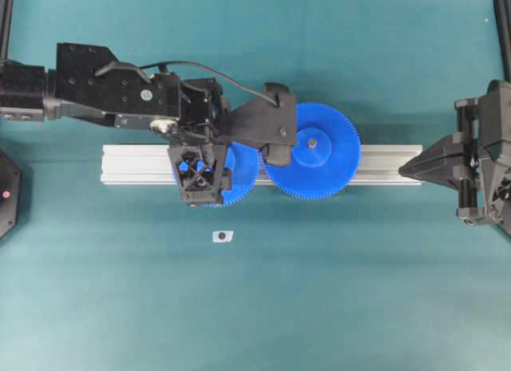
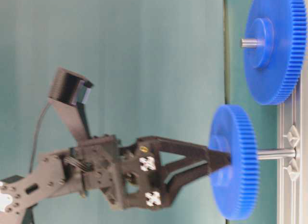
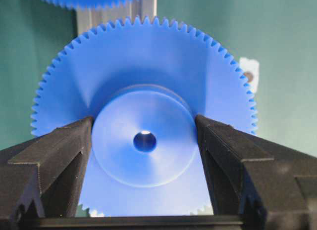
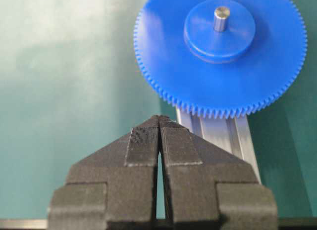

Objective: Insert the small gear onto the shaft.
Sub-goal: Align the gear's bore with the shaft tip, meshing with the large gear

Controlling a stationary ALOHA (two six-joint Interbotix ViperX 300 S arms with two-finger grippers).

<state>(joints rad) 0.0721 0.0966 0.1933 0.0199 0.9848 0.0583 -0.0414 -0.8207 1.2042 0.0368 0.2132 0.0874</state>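
Observation:
My left gripper (image 3: pixel 143 122) is shut on the raised hub of the small gear (image 3: pixel 143 67), one finger on each side. In the table-level view the small gear (image 2: pixel 236 161) is held above the rail. The grey shaft (image 2: pixel 275 153) runs from its shiny base on the rail into the gear's underside. A metal glint shows inside the gear's dark central hole (image 3: pixel 144 141). From overhead, the left gripper (image 1: pixel 200 175) covers most of the small gear (image 1: pixel 242 178). My right gripper (image 4: pixel 159 117) is shut on nothing, and the right gripper (image 1: pixel 402 170) points at the rail's right end.
The wider blue gear (image 1: pixel 315 151) sits on its own pin on the aluminium rail (image 1: pixel 136 163), right beside the small gear and closer to the rail (image 2: pixel 291 137). A small white tab (image 1: pixel 223 236) lies on the green mat in front of the rail.

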